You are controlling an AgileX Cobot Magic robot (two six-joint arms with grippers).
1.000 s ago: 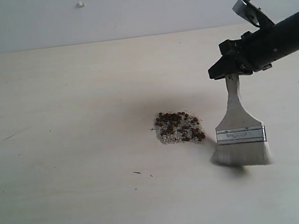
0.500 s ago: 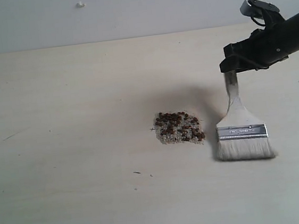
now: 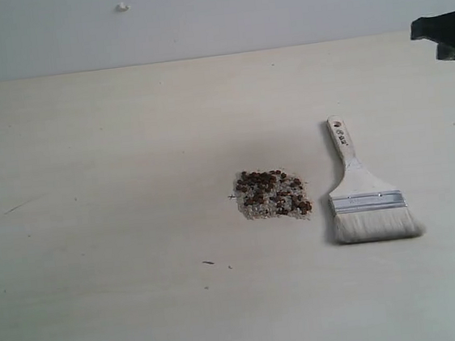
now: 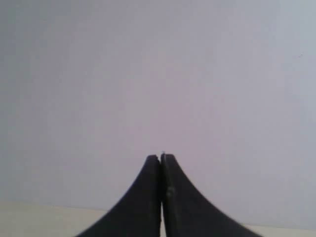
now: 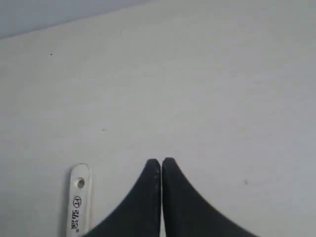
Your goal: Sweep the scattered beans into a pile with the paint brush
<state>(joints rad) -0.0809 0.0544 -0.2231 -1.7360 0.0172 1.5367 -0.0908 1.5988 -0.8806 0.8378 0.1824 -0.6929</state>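
- Cream-coloured surface [image 3: 103, 151] is filling most of the exterior view. The beans [image 3: 255, 182], dark reddish-brown and mixed with tiny white grains [image 3: 256, 210], are sitting gathered in one compact pile [image 3: 272, 194] near its middle.
- The paint brush [image 3: 367, 201] is lying flat on the surface just to the right of the pile, not touching it. Its off-white bristles [image 3: 377, 226] are pointing toward the camera and its tapering handle [image 3: 344, 146] is pointing away.
- The right pincer [image 3: 441, 30] is showing only as a dark shape at the right edge of this view, well apart from the brush and touching nothing.
- In the left wrist view, the left pincer [image 4: 161, 159] is pressing its two black fingers [image 4: 143, 197] together with no gap and is gripping nothing. It is facing a plain grey wall [image 4: 158, 74], with only a thin strip of surface showing.
- In the right wrist view, the right pincer is likewise keeping its fingers tight together and empty, pointing at bare surface. The rounded end of the brush handle, with its hole [image 5: 80, 183] and dark printed lettering [image 5: 76, 216], is lying beside one finger, apart from it.
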